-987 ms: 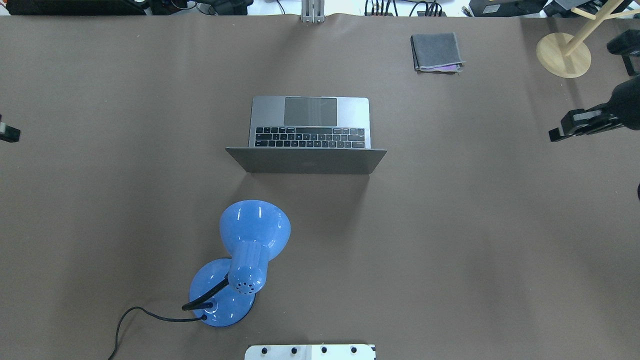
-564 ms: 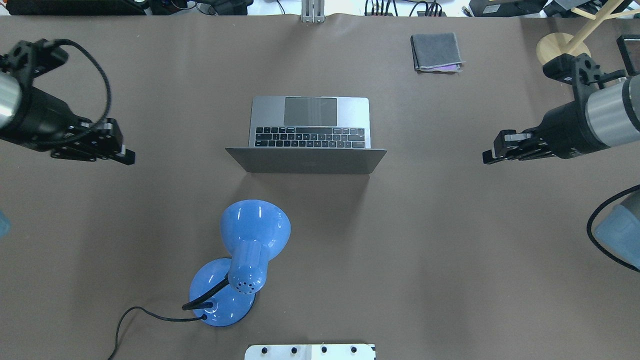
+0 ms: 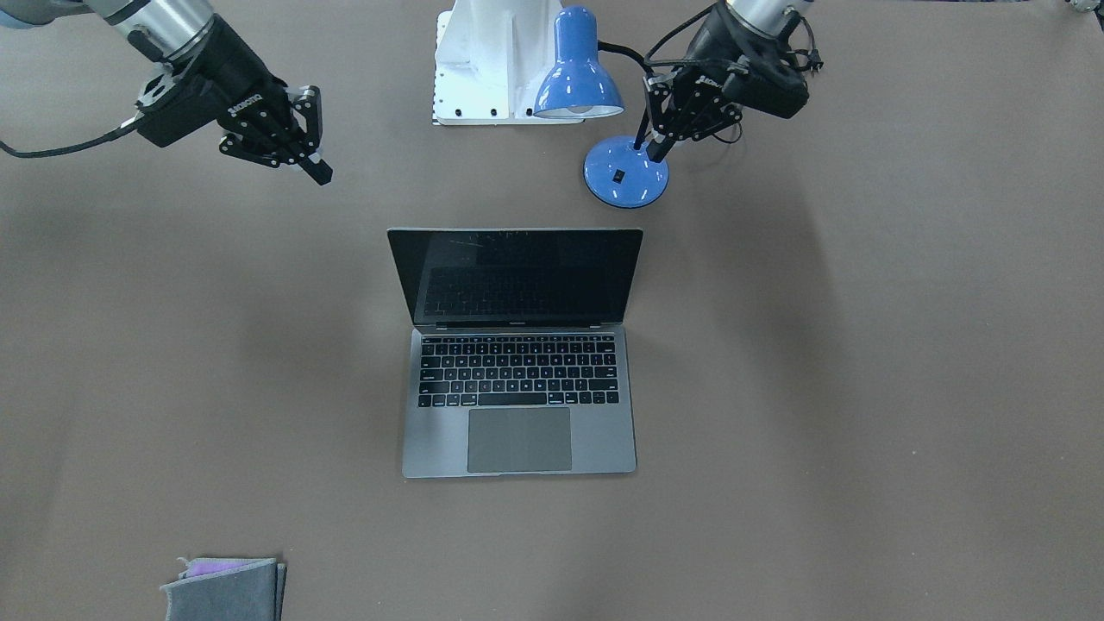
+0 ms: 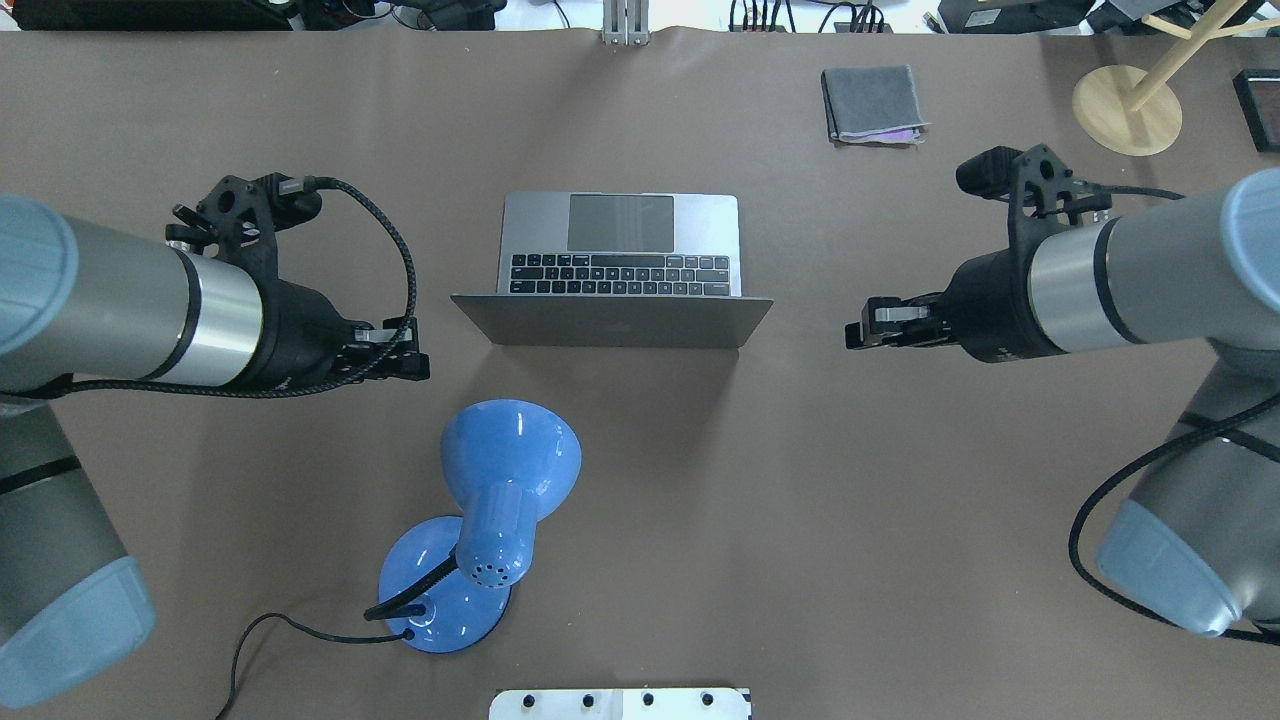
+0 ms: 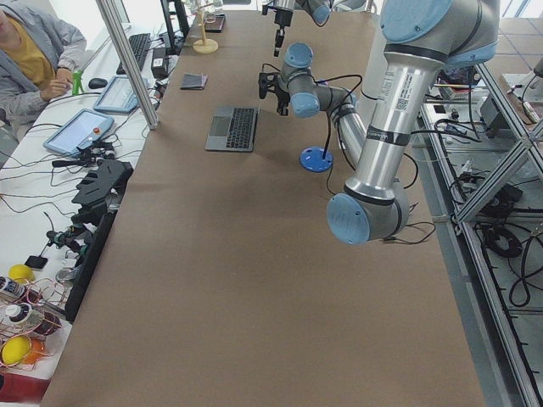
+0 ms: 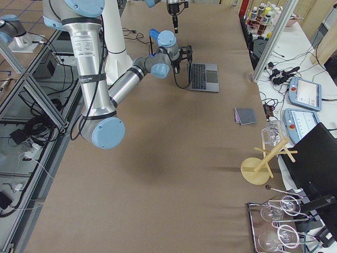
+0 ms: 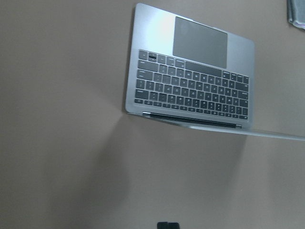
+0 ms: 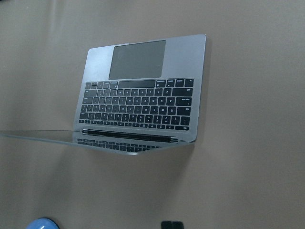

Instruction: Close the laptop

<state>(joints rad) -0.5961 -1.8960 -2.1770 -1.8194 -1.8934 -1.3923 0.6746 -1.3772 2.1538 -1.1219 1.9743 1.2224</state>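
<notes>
**Operator:** Where is the laptop?

**Spotter:** Your slim space-grey metal laptop sits in the middle of the brown table. It is open, with its dark glossy screen raised close to upright. The hinge side faces the robot and the trackpad faces the far side.

**Operator:** And the claws?

**Spotter:** You have the left gripper off the lid's left corner and the right gripper off its right corner. Each points inward toward the lid and neither touches it. Both are clenched with nothing between the fingers. In each wrist view you see only one small black tip at the bottom edge, with the keyboard above it.

**Operator:** Anything close by?

**Spotter:** The glossy blue desk lamp stands between the laptop and the robot's base, on the left arm's side, with its shade near the left gripper. At the far right corner you will find a small folded grey cloth. A pale wooden stand with a round foot is beyond it, and both are well apart from the laptop
</notes>
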